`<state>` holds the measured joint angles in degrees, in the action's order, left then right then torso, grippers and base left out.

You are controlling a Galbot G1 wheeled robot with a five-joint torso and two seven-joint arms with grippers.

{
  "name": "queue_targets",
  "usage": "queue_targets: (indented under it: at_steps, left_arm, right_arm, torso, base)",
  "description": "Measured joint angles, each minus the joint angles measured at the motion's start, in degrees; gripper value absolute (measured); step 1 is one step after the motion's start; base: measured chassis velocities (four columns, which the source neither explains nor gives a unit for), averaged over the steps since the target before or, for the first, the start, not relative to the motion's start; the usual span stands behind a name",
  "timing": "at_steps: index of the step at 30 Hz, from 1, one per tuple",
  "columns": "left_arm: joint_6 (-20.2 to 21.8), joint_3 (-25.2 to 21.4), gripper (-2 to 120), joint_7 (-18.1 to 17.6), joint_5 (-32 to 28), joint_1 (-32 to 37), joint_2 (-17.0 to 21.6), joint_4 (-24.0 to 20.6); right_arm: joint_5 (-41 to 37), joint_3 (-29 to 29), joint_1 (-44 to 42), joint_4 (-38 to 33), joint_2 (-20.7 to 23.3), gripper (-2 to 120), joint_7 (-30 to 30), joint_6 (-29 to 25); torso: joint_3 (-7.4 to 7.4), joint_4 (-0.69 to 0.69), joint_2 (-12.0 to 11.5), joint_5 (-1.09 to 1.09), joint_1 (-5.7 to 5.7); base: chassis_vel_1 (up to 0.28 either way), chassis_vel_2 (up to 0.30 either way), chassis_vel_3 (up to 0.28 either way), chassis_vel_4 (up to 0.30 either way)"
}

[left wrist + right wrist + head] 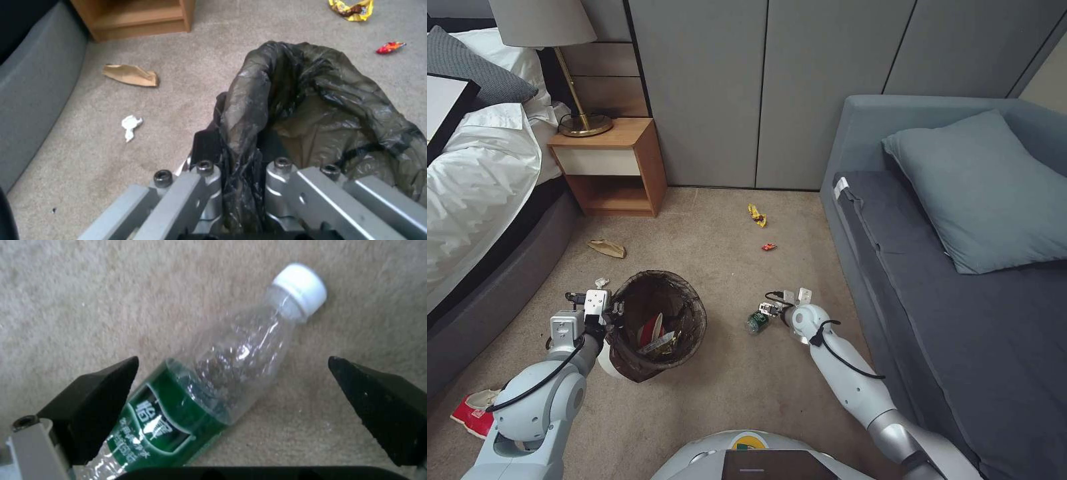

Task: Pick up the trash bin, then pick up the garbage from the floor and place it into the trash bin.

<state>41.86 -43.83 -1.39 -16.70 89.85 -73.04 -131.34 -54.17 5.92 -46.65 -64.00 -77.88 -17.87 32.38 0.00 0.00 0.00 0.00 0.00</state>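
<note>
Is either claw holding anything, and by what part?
The left claw grips the trash bin by its bag-covered rim. The right claw is open around a bottle, not gripping.

the bin stands near centre on the carpet, left gripper on its left rim. right of it lies the bottle, between the right gripper's spread fingers. wrappers lie farther off; the nightstand stands far left.

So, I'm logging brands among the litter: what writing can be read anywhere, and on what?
Clear plastic bottle with a white cap, between the open right gripper fingers: white Chinese characters on its green label, too blurred to quote.
Yellow snack wrapper: print unreadable.
Small red wrapper: unreadable.
</note>
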Motion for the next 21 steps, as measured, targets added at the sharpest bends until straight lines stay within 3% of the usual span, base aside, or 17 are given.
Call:
queue_targets:
  at_steps: [8, 21]
  left_arm:
    - [0.0, 0.0, 7, 0.0, 0.0, -0.1, 0.0, 0.0]
    - [-0.1, -0.2, 7, 0.1, -0.1, -0.2, -0.1, 0.0]
  right_arm:
    - [1.1, 0.5, -0.2, 2.0, -0.9, 100, 0.5, -0.1]
    - [3.8, 1.8, -0.3, 4.6, -2.2, 51, 1.9, -0.5]
  torso:
    - [0.00, 0.00, 0.0, 0.00, 0.00]
    - [-0.01, -0.03, 0.0, -0.02, -0.01]
  base:
    - [0.000, 0.000, 0.000, 0.000]
    - [0.000, 0.000, 0.000, 0.000]
